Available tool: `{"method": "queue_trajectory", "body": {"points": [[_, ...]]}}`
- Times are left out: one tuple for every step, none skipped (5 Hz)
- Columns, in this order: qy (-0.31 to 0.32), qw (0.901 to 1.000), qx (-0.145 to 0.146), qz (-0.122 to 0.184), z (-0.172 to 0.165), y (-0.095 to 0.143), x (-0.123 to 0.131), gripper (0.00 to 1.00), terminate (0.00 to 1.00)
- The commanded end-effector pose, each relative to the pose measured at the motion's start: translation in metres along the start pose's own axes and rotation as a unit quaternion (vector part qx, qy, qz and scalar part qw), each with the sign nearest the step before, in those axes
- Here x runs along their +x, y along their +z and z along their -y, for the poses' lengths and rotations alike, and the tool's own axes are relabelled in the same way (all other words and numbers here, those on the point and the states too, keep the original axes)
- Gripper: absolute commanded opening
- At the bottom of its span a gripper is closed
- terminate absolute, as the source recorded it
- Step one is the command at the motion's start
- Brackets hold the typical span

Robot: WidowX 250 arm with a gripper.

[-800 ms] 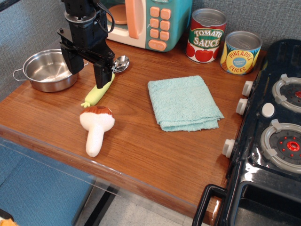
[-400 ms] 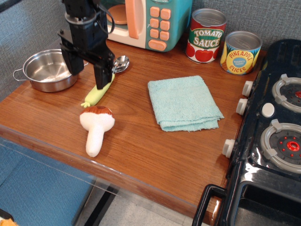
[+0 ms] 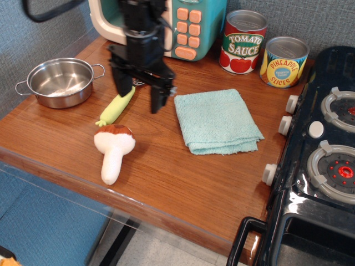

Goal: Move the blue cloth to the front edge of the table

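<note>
Hand (image 3: pixel 140 98) (fingers spread, empty) has shifted right, nearer blue cloth (image 3: pixel 217 121).

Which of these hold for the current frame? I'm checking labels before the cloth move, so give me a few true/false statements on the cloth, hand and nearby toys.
1. The blue cloth lies flat on the table, with nothing on top. True.
2. The hand is shut on the cloth. False: its fingers are spread and it sits to the left of the cloth, holding nothing.
3. The plush mushroom lies nearer the front edge than the cloth. True.
4. The tomato sauce can stands on the cloth. False: it stands behind the cloth, beside the pineapple can.
5. The steel pot holds the toy corn. False: the corn lies on the table beside it.
</note>
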State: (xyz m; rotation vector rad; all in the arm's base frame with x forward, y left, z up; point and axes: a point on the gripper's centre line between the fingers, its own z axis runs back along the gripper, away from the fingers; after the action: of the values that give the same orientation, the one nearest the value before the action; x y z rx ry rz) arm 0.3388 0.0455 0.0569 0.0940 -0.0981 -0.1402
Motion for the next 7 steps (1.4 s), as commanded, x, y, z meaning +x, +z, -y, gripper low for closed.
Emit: {"method": "queue_trajectory", "body": {"points": [[-0.004, 0.9992, -0.013, 0.037, 0.049, 0.009, 0.059, 1.00, 0.00], [-0.009, 0.9988, -0.025, 0.040, 0.077, 0.000, 0.080, 1.00, 0.00], [-0.009, 0.9995, -0.018, 0.025, 0.084, -0.016, 0.083, 1.00, 0.00], [-0.021, 0.9997, -0.003, -0.013, 0.084, -0.041, 0.068, 1.00, 0.00], [-0.059, 0.9975, 0.016, -0.036, 0.092, -0.049, 0.050, 1.00, 0.00], [-0.092, 0.9950, 0.011, -0.037, 0.105, -0.045, 0.024, 1.00, 0.00], [-0.138, 0.9899, 0.009, -0.032, 0.126, -0.036, -0.005, 1.00, 0.00]]}}
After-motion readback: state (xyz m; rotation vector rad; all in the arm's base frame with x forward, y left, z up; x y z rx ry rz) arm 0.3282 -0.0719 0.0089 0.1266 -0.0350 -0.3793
